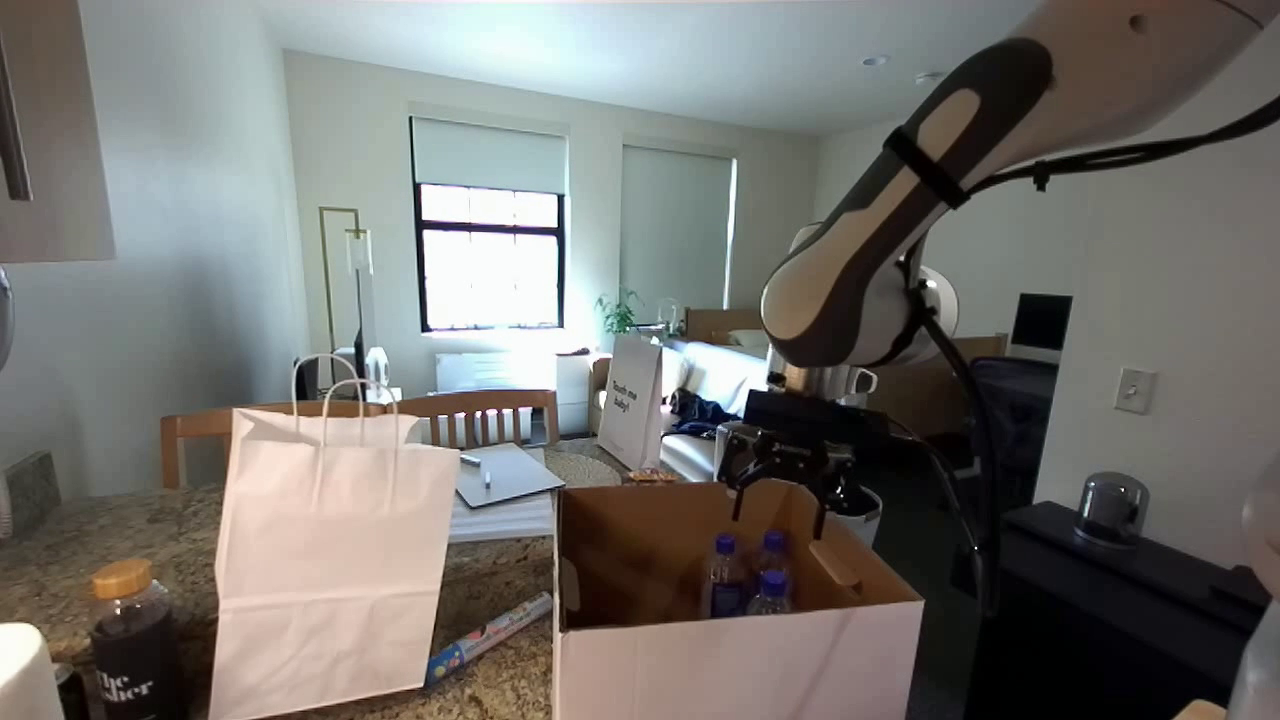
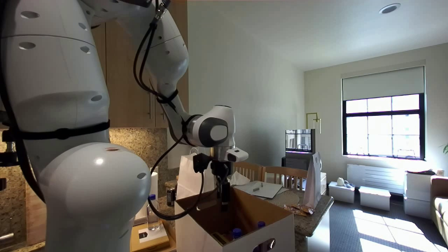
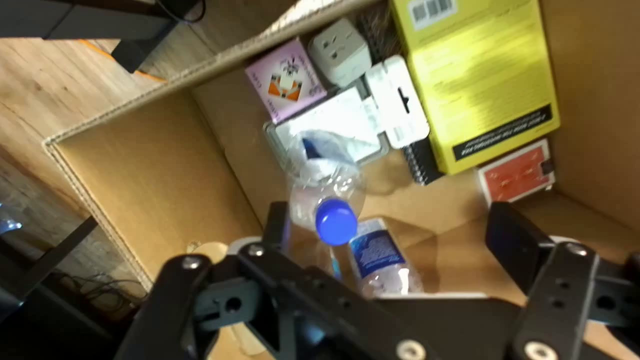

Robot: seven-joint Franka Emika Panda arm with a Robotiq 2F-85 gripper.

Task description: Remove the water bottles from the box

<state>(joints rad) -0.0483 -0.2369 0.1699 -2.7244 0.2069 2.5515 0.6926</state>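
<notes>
In an exterior view, three water bottles are inside the box; in an exterior view, another bottle stands outside, perhaps already removed; in the wrist view, the gripper is spread wide, holding nothing, so three seem left

Spreads as a speckled bench in an exterior view; carries a plain bag, with a dark bottle at its eight o'clock, a tube at four, a mat at two.
</notes>
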